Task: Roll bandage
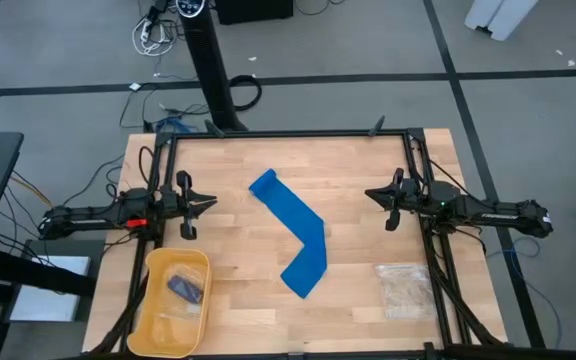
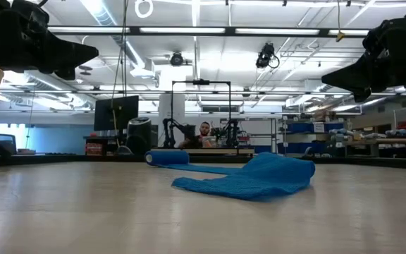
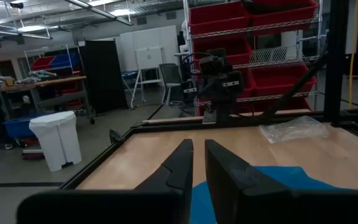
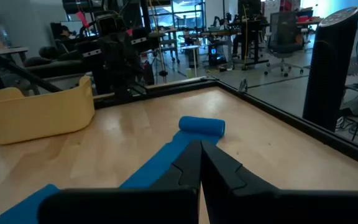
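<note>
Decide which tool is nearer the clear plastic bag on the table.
Right. The right tool is nearer the clear plastic bag; the left tool waits across the table.

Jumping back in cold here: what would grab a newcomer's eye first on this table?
The long bright blue fabric bandage lies bent across the middle of the wooden table, partly rolled at its far end. The left gripper and right gripper hang on either side of it, both off the cloth. A yellow plastic bin sits at the near left corner, and a clear crinkly plastic bag lies near right.
</note>
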